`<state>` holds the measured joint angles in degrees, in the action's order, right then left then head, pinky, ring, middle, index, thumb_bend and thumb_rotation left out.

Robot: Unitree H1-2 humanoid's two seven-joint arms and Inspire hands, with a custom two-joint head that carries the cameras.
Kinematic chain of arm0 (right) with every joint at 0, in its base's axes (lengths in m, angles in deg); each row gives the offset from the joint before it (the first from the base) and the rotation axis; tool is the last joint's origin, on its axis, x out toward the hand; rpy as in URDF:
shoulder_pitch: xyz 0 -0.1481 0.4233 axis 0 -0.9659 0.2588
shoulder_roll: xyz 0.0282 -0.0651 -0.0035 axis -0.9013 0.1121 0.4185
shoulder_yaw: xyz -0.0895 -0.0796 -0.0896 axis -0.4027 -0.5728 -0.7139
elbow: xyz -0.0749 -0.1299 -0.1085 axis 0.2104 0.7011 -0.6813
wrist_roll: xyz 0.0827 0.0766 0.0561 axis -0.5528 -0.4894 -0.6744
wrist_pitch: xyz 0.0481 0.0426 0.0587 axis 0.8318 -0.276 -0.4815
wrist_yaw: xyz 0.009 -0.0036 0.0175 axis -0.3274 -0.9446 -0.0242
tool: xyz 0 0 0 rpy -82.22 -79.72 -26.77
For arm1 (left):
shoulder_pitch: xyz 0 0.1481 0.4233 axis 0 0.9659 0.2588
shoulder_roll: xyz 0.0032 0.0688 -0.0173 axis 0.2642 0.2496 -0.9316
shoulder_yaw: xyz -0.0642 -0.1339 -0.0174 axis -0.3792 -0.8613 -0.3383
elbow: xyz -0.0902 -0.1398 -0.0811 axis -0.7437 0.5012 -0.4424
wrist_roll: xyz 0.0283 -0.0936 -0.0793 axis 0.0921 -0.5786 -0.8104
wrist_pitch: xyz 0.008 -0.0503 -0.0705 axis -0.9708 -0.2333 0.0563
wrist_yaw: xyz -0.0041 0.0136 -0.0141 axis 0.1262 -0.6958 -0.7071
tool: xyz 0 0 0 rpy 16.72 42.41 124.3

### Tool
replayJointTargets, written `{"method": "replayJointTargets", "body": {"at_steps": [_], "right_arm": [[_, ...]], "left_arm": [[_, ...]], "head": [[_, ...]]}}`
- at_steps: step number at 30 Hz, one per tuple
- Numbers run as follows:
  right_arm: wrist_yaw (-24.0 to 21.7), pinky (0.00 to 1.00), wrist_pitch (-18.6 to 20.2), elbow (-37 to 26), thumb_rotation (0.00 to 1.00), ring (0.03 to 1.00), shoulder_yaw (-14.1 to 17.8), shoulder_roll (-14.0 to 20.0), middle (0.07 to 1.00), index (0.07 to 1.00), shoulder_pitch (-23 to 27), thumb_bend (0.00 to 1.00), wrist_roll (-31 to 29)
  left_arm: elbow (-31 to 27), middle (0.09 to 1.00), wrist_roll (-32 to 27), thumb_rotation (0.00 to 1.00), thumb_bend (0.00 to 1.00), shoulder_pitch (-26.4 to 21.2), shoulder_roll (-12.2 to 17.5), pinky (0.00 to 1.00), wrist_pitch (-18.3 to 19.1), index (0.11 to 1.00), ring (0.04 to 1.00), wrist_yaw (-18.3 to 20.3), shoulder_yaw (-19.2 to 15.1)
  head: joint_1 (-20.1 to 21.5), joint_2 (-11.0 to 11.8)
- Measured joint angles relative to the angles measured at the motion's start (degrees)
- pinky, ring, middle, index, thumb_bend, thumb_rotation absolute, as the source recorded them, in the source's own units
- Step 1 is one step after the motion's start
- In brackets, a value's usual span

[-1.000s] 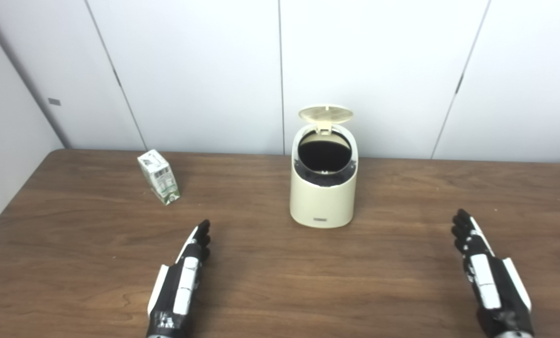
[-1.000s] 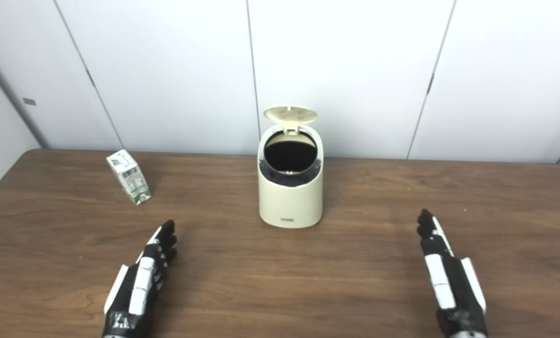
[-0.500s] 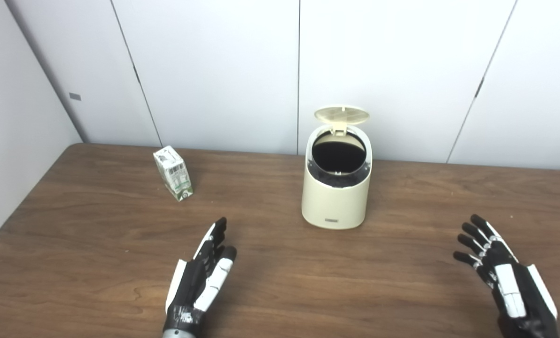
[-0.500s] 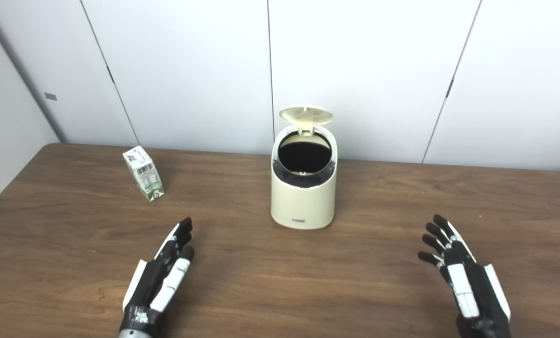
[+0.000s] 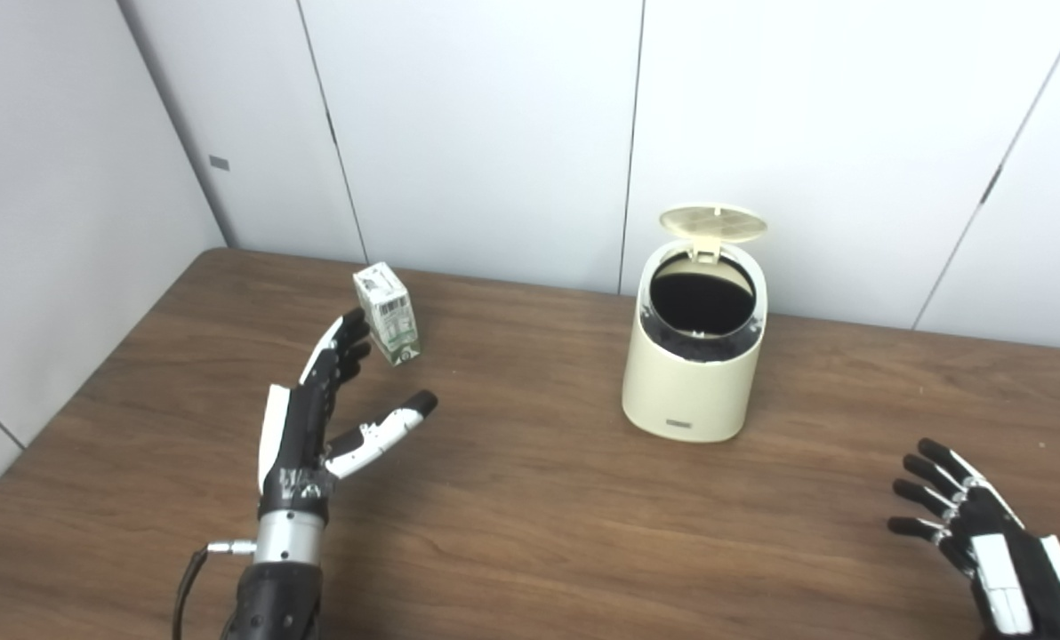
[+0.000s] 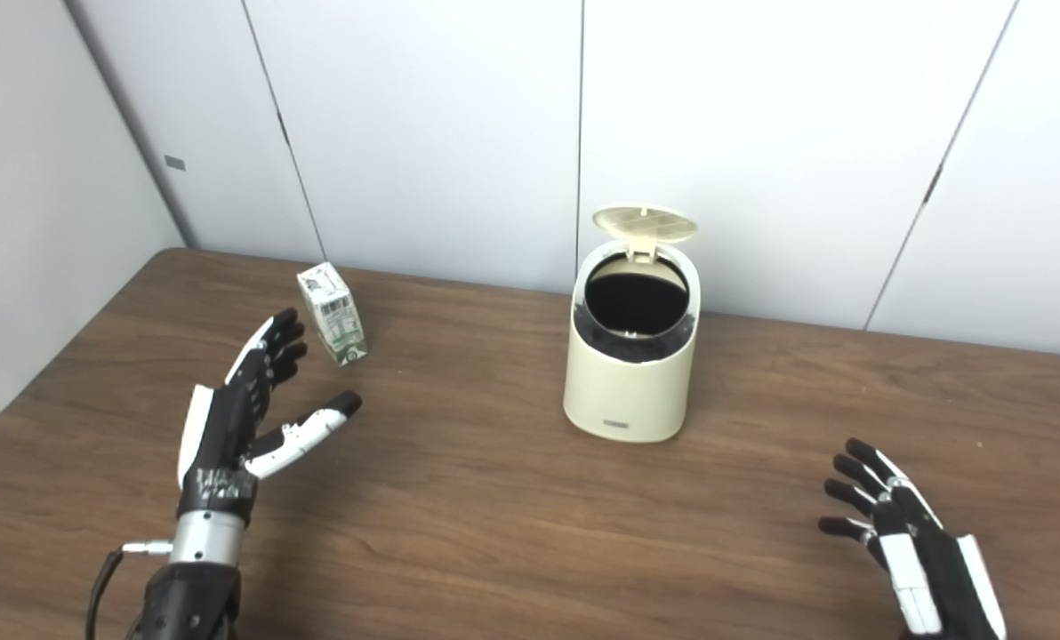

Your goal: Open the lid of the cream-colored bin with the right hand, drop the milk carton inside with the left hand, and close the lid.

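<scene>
The cream-colored bin stands upright near the back middle of the wooden table, its round lid flipped up and its dark inside showing. A small white and green milk carton stands at the back left. My left hand is raised, open with the thumb spread wide, its fingertips just short of the carton on its near left side, not touching it. My right hand hovers open low at the front right, far from the bin.
White wall panels rise behind the table's back edge. A side wall closes in on the left, close to the table's left edge.
The camera has turned left, shifting the whole scene rightward. My left hand has lifted and reached forward toward the carton, its thumb spreading. The right hand has dropped lower in the picture.
</scene>
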<state>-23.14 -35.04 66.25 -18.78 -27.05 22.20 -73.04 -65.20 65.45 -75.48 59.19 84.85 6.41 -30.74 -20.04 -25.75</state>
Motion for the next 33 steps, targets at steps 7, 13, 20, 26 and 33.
{"method": "replayJointTargets", "body": {"at_steps": [7,13,20,26,33], "right_arm": [[0.0,0.59,0.2,0.0,0.89,0.769,0.2,-0.2,0.821,0.817,0.0,0.86,-0.3],[0.0,0.58,0.2,0.2,0.89,0.761,0.1,-0.5,0.816,0.810,0.0,0.89,-0.4],[0.0,0.66,0.2,0.2,0.91,0.815,0.0,-0.5,0.852,0.845,0.0,0.90,-0.3],[-0.1,0.73,0.2,-0.1,0.91,0.867,-0.2,-0.5,0.888,0.883,-0.1,0.87,0.1],[-1.1,0.73,0.1,0.0,0.87,0.870,0.1,-0.6,0.892,0.895,-0.1,0.86,-4.1]], "left_arm": [[2.6,0.894,2.9,0.26,0.90,-5.5,3.2,0.79,2.4,0.928,0.870,-0.3,-1.4],[7.3,0.937,6.4,0.26,0.87,-9.4,5.5,0.91,3.6,0.955,0.939,-1.3,-1.3],[12.4,0.999,7.2,0.22,0.87,-12.8,9.9,1.00,3.9,0.986,1.000,-0.9,-0.3],[16.7,1.000,7.3,0.20,0.90,-15.1,12.4,0.94,4.1,1.000,0.996,0.8,1.3],[23.1,1.000,8.6,0.20,0.92,-18.0,14.0,0.96,4.3,0.997,0.996,1.2,2.9]], "head": [[0.3,0.1],[0.5,0.1],[1.6,-0.1],[2.3,-0.4],[2.5,-0.6]]}}
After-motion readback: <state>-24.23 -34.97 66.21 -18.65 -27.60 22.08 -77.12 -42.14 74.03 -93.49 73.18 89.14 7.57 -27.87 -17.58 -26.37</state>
